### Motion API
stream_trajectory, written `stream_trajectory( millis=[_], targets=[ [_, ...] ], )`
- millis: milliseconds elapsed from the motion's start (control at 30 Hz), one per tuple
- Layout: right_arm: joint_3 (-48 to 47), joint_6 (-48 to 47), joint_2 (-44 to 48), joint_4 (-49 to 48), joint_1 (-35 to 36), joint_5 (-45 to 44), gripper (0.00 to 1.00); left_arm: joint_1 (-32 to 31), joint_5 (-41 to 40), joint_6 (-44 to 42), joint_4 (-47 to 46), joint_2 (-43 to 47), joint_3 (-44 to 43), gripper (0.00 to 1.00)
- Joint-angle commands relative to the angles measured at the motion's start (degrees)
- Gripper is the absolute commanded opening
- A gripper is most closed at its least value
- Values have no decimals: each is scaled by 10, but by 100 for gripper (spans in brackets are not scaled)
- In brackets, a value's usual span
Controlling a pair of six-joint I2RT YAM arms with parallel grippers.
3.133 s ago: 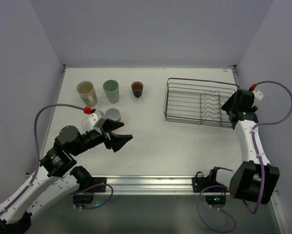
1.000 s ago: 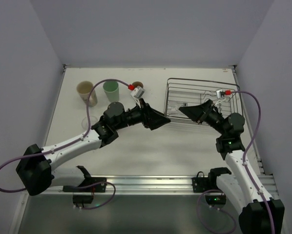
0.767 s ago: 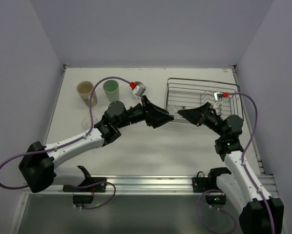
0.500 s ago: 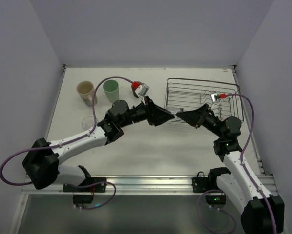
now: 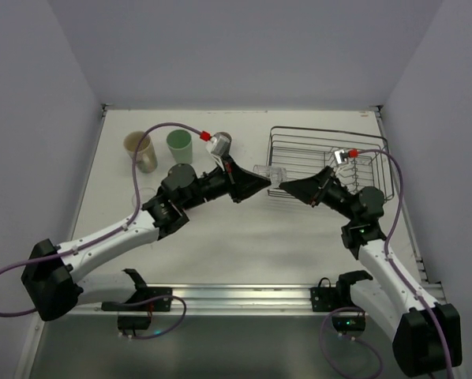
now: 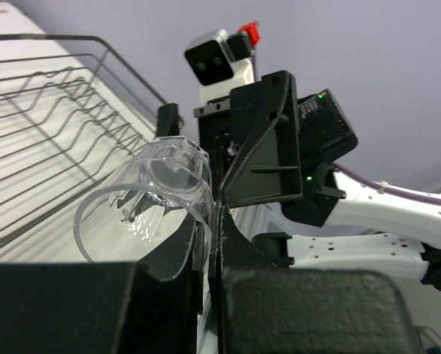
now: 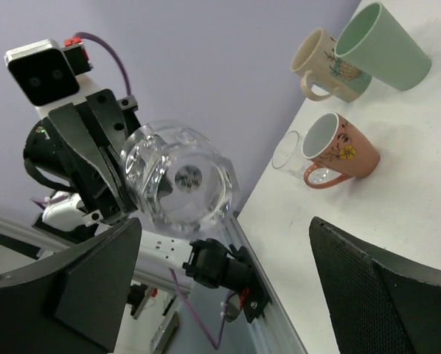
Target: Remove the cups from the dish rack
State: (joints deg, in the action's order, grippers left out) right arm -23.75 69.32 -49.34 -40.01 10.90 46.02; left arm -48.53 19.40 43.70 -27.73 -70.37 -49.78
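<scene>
Pretty much the last step, I think. The left gripper is pinched tight on the rim of a clear cup, up in the air just off the front-left corner of the dish rack. The right gripper is spread wide, off the glass. It only needs setting down. The rack looks empty from above, and the cream cup and mint cup already stand far left. A second ago it was reversed — right clamped, left open.
</scene>
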Motion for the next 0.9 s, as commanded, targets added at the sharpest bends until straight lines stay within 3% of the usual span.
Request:
stream_trajectory(
  millis=[0, 167, 233, 367, 600, 867],
  targets=[
    [-6, -30, 20, 36, 2, -8, 99, -2, -76, -68, 83, 46, -20, 0],
    [-24, -68, 45, 85, 1, -21, 99, -2, -152, -145, 266, 50, -70, 0],
    [-36, -119, 67, 151, 0, -32, 99, -2, -220, -187, 402, 15, -139, 0],
    [-83, -213, 101, 307, 1, -109, 99, -2, -291, -237, 559, -64, -228, 0],
    [-85, -281, 146, 418, 2, -190, 99, 0, -370, -271, 636, -191, -274, 0],
    [-54, -298, 160, 431, 1, -218, 99, 18, -347, -291, 638, -301, -293, 0]
  ],
)
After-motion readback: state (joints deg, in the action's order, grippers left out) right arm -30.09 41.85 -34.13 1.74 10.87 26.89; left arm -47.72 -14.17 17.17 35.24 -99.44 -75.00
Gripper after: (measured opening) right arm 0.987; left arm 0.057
